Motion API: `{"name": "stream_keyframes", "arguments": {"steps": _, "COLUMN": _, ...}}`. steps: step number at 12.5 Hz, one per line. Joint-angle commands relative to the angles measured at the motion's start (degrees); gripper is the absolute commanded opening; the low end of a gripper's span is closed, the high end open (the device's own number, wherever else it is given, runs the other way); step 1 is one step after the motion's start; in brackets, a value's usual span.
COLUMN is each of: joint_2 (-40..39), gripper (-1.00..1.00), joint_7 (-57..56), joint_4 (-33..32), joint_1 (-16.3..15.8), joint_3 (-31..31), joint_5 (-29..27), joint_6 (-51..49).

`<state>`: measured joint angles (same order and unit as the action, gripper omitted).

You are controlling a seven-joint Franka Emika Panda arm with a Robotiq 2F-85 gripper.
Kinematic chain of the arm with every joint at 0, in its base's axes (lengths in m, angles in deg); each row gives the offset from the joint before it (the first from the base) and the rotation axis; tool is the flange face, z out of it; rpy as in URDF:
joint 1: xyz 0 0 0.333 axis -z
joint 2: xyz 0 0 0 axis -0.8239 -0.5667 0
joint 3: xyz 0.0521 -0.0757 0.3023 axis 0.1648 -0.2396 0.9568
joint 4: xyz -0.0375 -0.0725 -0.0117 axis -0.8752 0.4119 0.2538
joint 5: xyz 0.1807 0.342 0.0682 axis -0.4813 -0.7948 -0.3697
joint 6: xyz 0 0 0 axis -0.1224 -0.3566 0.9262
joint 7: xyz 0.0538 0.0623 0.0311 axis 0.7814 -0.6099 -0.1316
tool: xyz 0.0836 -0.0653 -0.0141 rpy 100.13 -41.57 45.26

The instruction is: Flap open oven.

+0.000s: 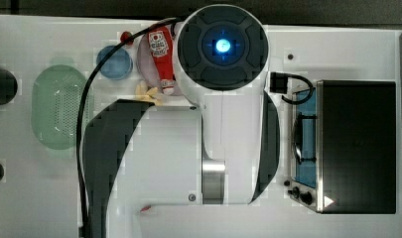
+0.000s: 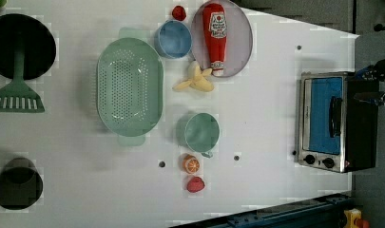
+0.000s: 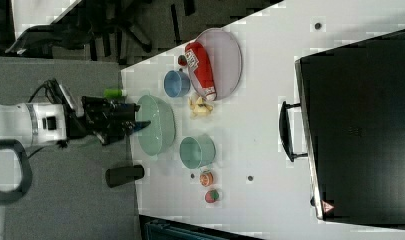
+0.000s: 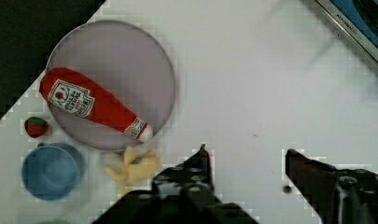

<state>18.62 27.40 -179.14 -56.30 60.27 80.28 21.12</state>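
Hand (image 4: pixel 245 156) open, empty above table (image 4: pixel 252 84); oven (image 2: pixel 335 121) shut, door facing left view's left.

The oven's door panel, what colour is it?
Blue, with a black bar handle across it; the oven shows best in the left view.

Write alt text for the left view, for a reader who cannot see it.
A small toaster oven with its blue door shut sits at the left view's right edge of a white table. Further left lie a ketchup bottle on a plate, a blue bowl, a banana, a green colander, a green cup and small toy fruits.
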Motion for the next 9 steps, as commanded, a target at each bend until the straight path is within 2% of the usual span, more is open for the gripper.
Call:
{"name": "stream_keyframes", "arguments": {"steps": 1, "joint_2": 20.93, "gripper": 0.59, "joint_7": 2.8, "joint_4": -13.84, "joint_1": 1.49, "joint_3": -1.39, "joint_5": -1.04, "joint_6": -7.59}}
{"name": "stream_keyframes", "arguments": {"steps": 3, "joint_2": 20.93, "gripper": 0.99, "joint_7": 2.8, "joint_4": -13.85, "joint_1": 1.49, "joint_3": -1.39, "joint_5": -1.04, "joint_6": -7.57}}
{"name": "stream_keyframes", "arguments": {"steps": 6, "joint_2": 20.93, "gripper": 1.0, "joint_7": 2.8, "joint_4": -13.84, "joint_1": 1.49, "joint_3": -1.39, "joint_5": -1.04, "joint_6": -7.59}}
{"name": "stream_keyframes", "arguments": {"steps": 7, "joint_2": 20.93, "gripper": 0.9, "joint_7": 2.8, "joint_4": -13.84, "joint_1": 1.49, "joint_3": -1.39, "joint_5": -1.04, "joint_6": -7.59}}
{"name": "stream_keyframes", "arguments": {"steps": 9, "joint_2": 20.92, "gripper": 0.38, "joint_7": 2.8, "joint_4": -13.84, "joint_1": 1.53, "joint_3": -1.41, "joint_5": -1.04, "joint_6": -7.59}}
